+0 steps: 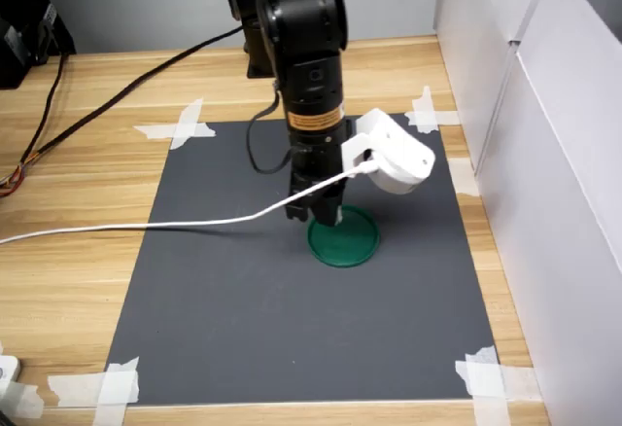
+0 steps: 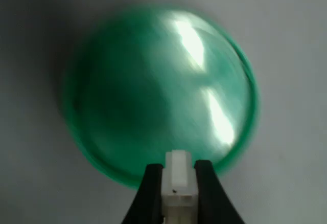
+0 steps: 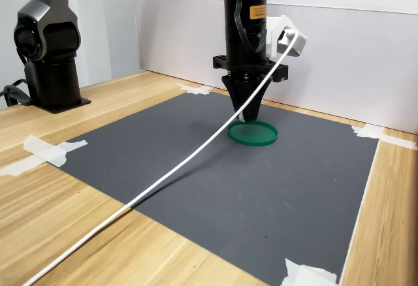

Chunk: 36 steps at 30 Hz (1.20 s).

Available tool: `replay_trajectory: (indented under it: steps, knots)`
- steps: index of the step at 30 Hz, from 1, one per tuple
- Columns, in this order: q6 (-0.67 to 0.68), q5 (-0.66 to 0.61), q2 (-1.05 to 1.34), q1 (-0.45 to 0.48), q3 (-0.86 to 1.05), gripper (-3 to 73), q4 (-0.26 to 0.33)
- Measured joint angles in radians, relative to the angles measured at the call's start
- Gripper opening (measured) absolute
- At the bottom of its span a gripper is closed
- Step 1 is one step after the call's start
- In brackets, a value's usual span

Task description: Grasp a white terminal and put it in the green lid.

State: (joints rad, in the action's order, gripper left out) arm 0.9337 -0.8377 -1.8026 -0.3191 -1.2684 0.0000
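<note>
One gripper [image 2: 178, 183] pinched one white terminal [image 2: 178, 175] over one green lid [image 1: 344, 239] near the mat's [image 1: 243, 309] middle; its yellow label was unreadable.

Glossy plastic green lid [image 2: 158, 101] on a matt grey mat [image 1: 243, 300].

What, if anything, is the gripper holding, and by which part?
The gripper holds the white terminal, pinched by its two opposite sides between the fingers, its end sticking out over the green lid.

A glossy black arm [image 1: 296, 27] is seen, banded by an orange label [image 1: 316, 118]; a white camera housing [image 1: 394, 154] and white cable [image 1: 146, 224] are attached.
</note>
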Motion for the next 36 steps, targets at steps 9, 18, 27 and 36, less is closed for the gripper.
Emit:
replay_trajectory:
  steps: [9, 18, 27, 36]
  knots:
    - [-0.009, 0.000, -0.005, -0.026, 0.001, 16.9, -0.029]
    - [-0.043, 0.008, -0.036, -0.026, 0.001, 49.2, -0.050]
    - [-0.052, 0.050, 0.088, -0.026, 0.001, 54.3, 0.015]
    - [-0.116, 0.075, 0.260, -0.026, 0.003, 47.0, 0.038]
